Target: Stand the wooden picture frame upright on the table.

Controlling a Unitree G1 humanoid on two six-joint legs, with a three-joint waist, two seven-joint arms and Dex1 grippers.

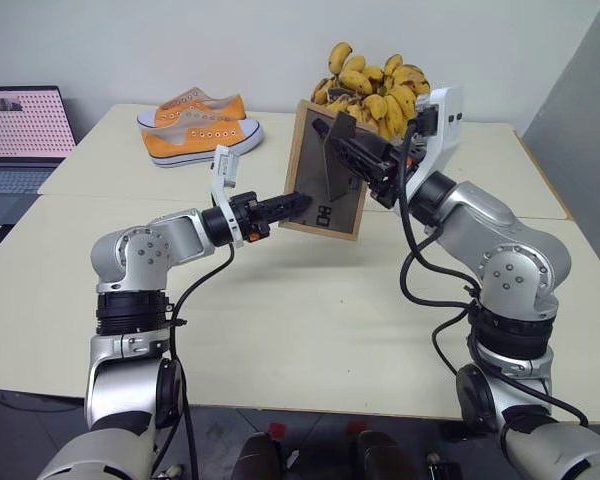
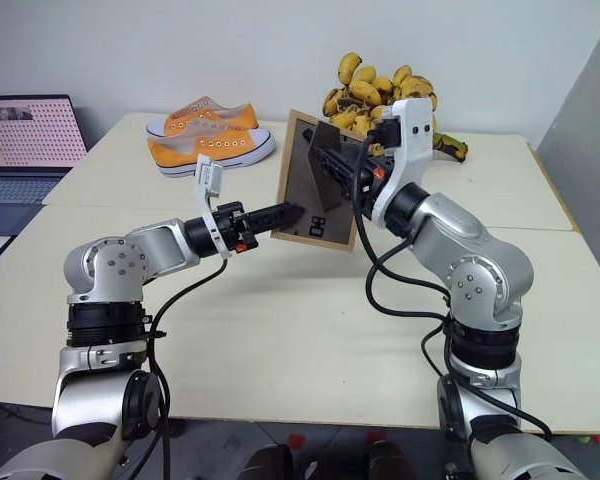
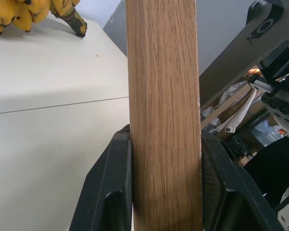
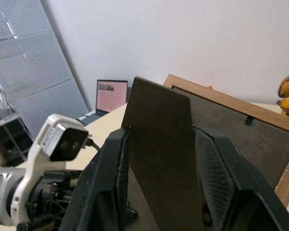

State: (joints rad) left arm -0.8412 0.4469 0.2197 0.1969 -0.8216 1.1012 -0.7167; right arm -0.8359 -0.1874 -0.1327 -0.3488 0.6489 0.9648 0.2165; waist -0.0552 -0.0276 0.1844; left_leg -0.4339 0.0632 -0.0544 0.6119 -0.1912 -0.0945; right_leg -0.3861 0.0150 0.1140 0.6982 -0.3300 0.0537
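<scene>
Above the counter's (image 1: 310, 330) middle, the left gripper (image 1: 298, 203) jaws clamp the picture frame's (image 1: 330, 215) wooden edge while the right gripper (image 4: 159, 159) jaws are part open around its prop leg (image 4: 159, 144), likely to swing it out.

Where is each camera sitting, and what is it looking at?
Left and right eye: on the head, looking down over both arms at the wooden picture frame above the table.
Left wrist: looks along its fingers clamping the frame's wooden edge.
Right wrist: looks along its fingers part open around the prop leg.
Shared: both wrist views and the eye views show the frame.
</scene>
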